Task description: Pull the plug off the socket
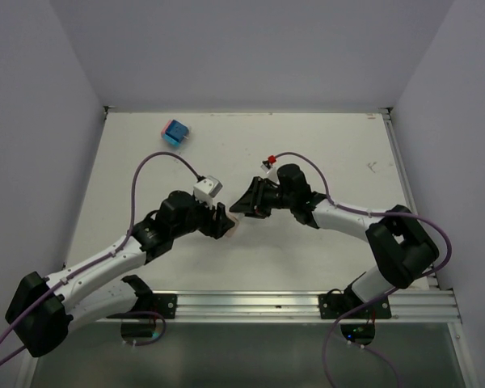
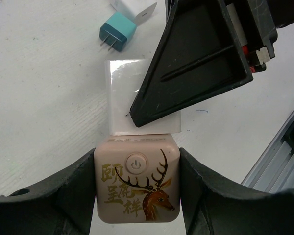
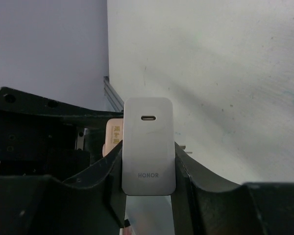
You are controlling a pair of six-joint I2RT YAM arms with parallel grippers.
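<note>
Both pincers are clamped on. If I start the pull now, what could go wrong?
The right pincer holds the smooth white HONOR charger only by its sides, so it may slip off instead of drawing it out. The left pincer grips the deer-printed socket cube by two faces; an off-axis pull could twist or drag it loose.

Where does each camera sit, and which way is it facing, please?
Top external: above and behind the robot, looking down on the table; left arm and right arm show.
Left wrist: on the left arm, facing along the left fingers clamping the socket.
Right wrist: on the right arm, facing along the right fingers gripping the plug.
Shared: both wrist views show plug and socket.
</note>
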